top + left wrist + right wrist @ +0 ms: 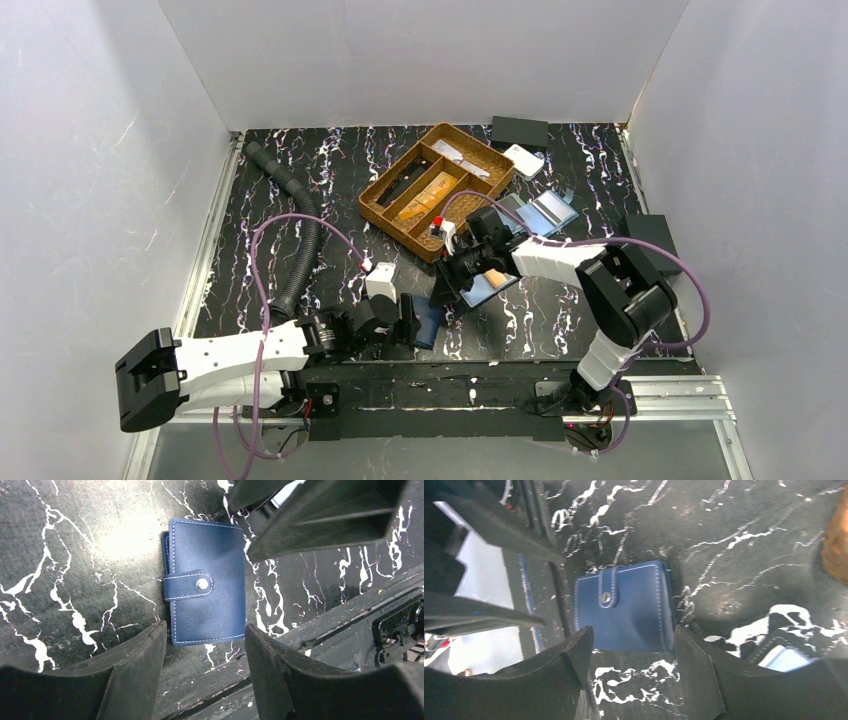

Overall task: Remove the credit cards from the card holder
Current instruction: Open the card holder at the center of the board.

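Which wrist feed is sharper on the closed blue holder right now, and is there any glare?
Left wrist view: the blue holder is crisp down to its stitching, with a bright glare patch on the table beside it. Right wrist view: the same holder looks soft and smeared.

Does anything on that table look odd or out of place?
A ribbed grey hose snakes down the left of the table, seemingly unrelated to cards. The closed card holder at the front is snapped shut, while the open card holder beside it lies askew with an orange card showing. Nothing looks spilled or broken.
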